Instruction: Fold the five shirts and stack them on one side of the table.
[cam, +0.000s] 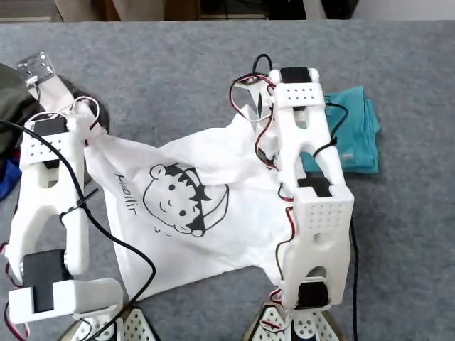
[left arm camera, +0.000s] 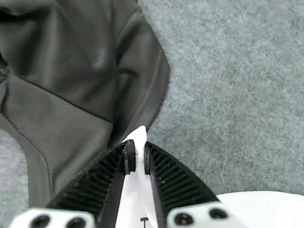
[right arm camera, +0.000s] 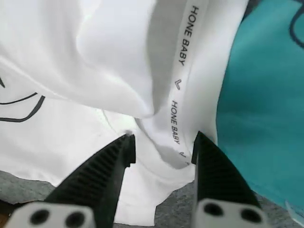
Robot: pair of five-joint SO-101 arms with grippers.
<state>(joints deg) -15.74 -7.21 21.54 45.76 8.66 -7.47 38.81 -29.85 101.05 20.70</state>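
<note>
A white shirt [cam: 192, 213] with a cartoon face lies spread and rumpled in the middle of the grey table. My left gripper [left arm camera: 137, 154] is shut on a bit of its white fabric at the shirt's far left corner [cam: 92, 138]. Over the shirt's collar, my right gripper [right arm camera: 164, 140] stands open, with the printed neck tape [right arm camera: 183, 71] between its black fingers [right arm camera: 116, 159]. In the high view that arm's wrist [cam: 298, 92] is above the shirt's far right edge. A folded teal shirt [cam: 352, 131] lies just right of it, and its teal cloth [right arm camera: 266, 104] borders the white collar.
A dark olive shirt [left arm camera: 71, 71] lies crumpled at the table's left edge [cam: 11, 99], just beyond my left gripper. A blue cloth [cam: 6, 177] shows at the left border. Bare grey table [cam: 163, 64] stretches across the far side and the right front.
</note>
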